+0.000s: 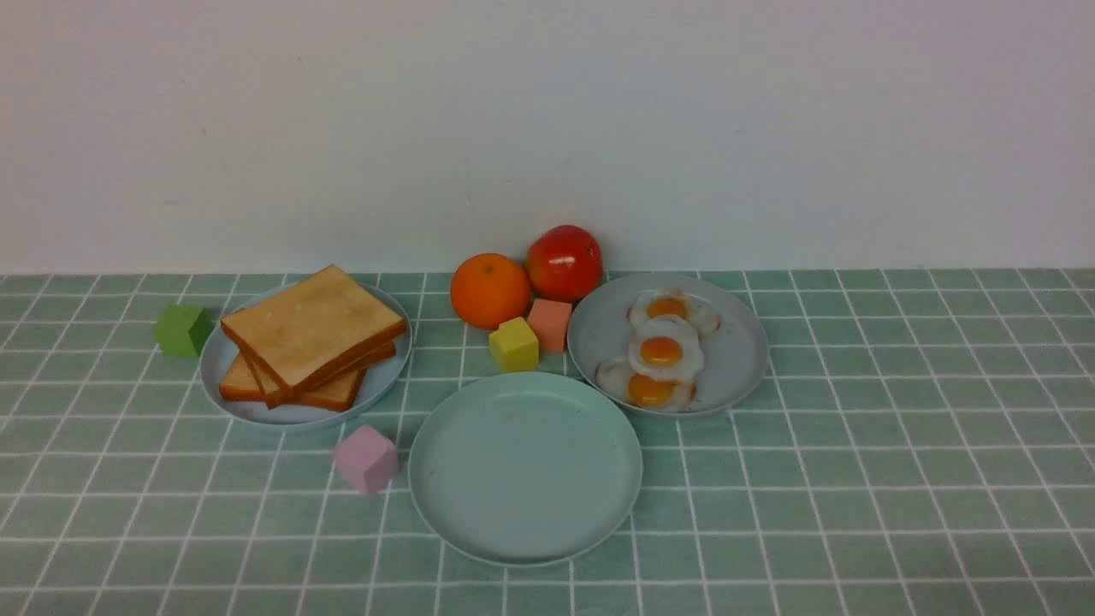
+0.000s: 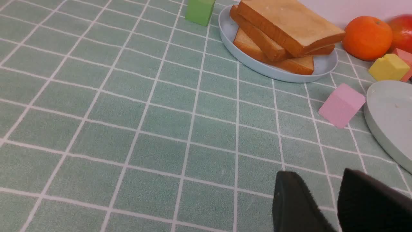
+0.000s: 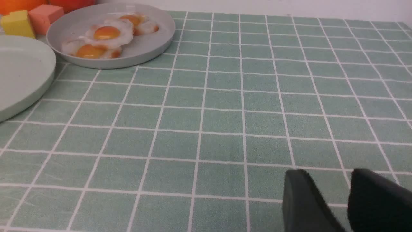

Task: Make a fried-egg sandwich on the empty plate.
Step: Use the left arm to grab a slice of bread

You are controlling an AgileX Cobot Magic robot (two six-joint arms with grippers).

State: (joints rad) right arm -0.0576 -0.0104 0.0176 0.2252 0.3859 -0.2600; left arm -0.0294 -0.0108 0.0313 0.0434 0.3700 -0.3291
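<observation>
Front view: both arms are out of frame. The bare teal plate (image 1: 525,466) sits centre front on the tabletop (image 1: 855,513). Stacked toast slices (image 1: 312,329), the top one tilted, lie behind it to the left. Overlapping fried eggs (image 1: 660,351) run front to back on the right.
Left wrist view: the left gripper (image 2: 317,182) is cropped, tips slightly apart and empty.
Right wrist view: the right gripper (image 3: 322,180) looks the same.
</observation>
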